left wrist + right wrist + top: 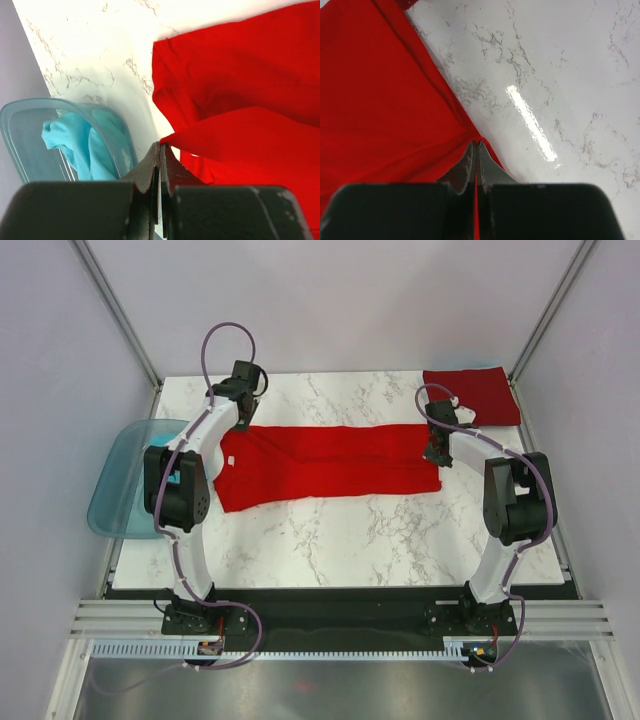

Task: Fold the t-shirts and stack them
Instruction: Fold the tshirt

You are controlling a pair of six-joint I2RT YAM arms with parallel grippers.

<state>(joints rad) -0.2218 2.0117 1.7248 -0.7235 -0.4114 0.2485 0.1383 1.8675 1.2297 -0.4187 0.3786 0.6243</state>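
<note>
1. The red t-shirt (330,465) lies spread sideways across the middle of the marble desk (350,540). It is folded lengthwise into a long band, with its near half doubled over towards the far half.
2. The right pincer (476,146) sits at the shirt's right end. Its jaws are pressed together on the cloth edge, a thin line of red shows between the fingers, and the fabric is drawn to a point at the tips.
3. The left pincer (160,149) sits at the shirt's far left end. Its fingers are closed tight, with a pointed corner of the red fold meeting the tips, so it appears to pinch that corner.
4. A translucent blue bin (115,480) stands off the desk's left edge, with a crumpled light blue cloth (75,145) inside it.
5. A folded red t-shirt (472,395) lies flat at the far right corner of the desk, apart from the spread shirt.
</note>
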